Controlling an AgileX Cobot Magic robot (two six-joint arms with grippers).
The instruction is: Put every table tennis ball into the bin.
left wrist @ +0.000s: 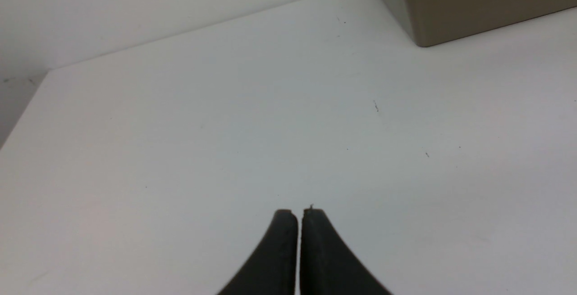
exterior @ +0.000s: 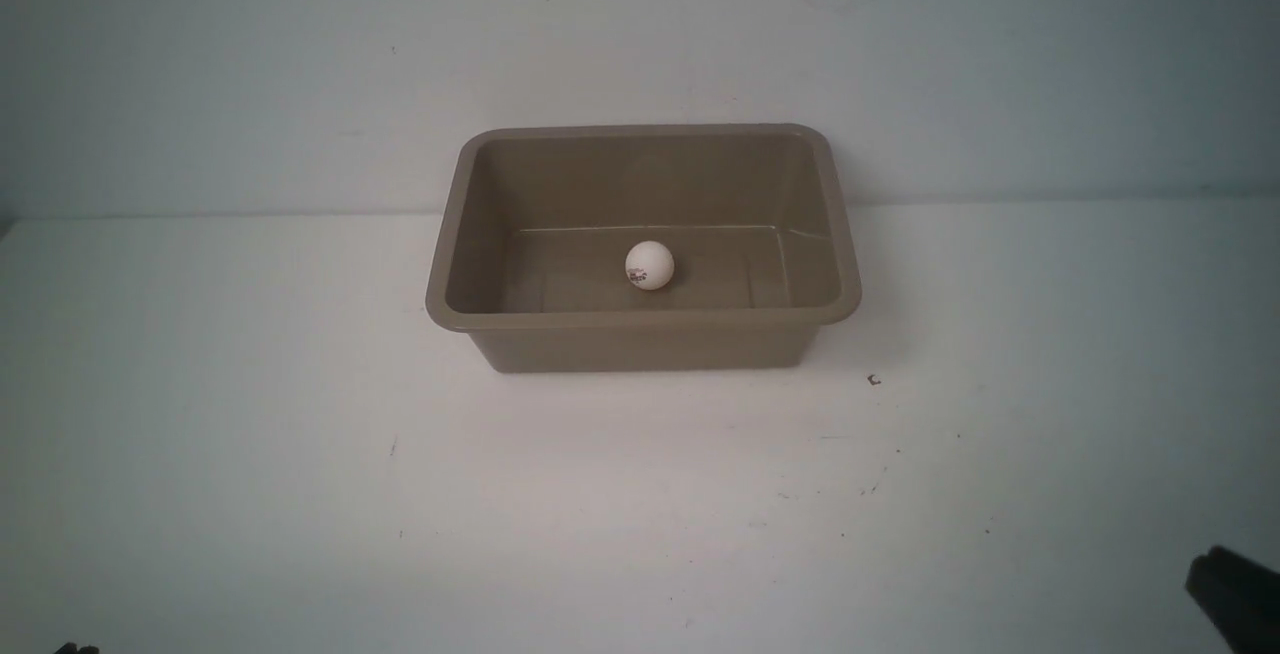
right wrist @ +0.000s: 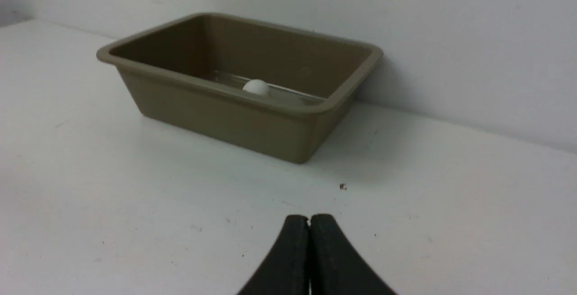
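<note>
A white table tennis ball [exterior: 650,265] with a dark-reddish mark rests on the floor of the taupe bin [exterior: 640,322], near its middle. From the right wrist view the ball [right wrist: 256,87] peeks over the bin's near rim [right wrist: 216,88]. My left gripper [left wrist: 300,212] is shut and empty over bare table, with a corner of the bin [left wrist: 455,20] ahead of it. My right gripper [right wrist: 309,217] is shut and empty, well short of the bin. In the front view only a dark part of the right arm [exterior: 1235,594] shows at the lower right corner.
The bin stands against the pale back wall [exterior: 640,54] on a white table [exterior: 300,454]. A tiny dark speck [exterior: 874,380] lies just off the bin's front right corner. The table's left edge [left wrist: 22,114] shows in the left wrist view.
</note>
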